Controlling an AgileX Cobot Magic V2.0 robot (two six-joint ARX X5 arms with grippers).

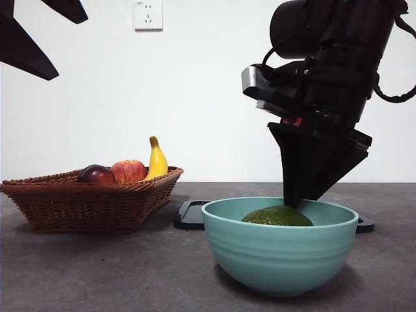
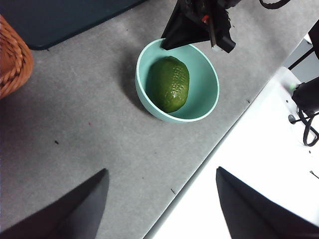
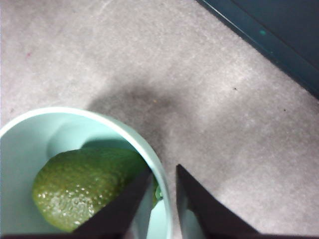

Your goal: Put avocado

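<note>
The dark green avocado [image 1: 278, 216] lies on its side inside the teal bowl [image 1: 279, 257], free of any grip; the right wrist view shows its pebbled skin [image 3: 79, 191]. My right gripper [image 3: 163, 168] hangs just over the bowl's far rim [image 2: 199, 52], beside one end of the avocado. Its jaws are drawn together to a narrow slit with the bowl's rim between them. In the front view it comes down as a dark wedge [image 1: 292, 203] behind the bowl. My left gripper [image 2: 162, 174] waits open, high above the table's near edge, holding nothing.
A wicker basket [image 1: 97, 205] at the left holds a dark maroon fruit [image 1: 96, 174], a red-yellow apple [image 1: 129, 171] and a banana [image 1: 156, 159]. A flat dark tray [image 1: 190, 216] lies behind the bowl. The table's edge [image 2: 199, 169] runs close to the bowl.
</note>
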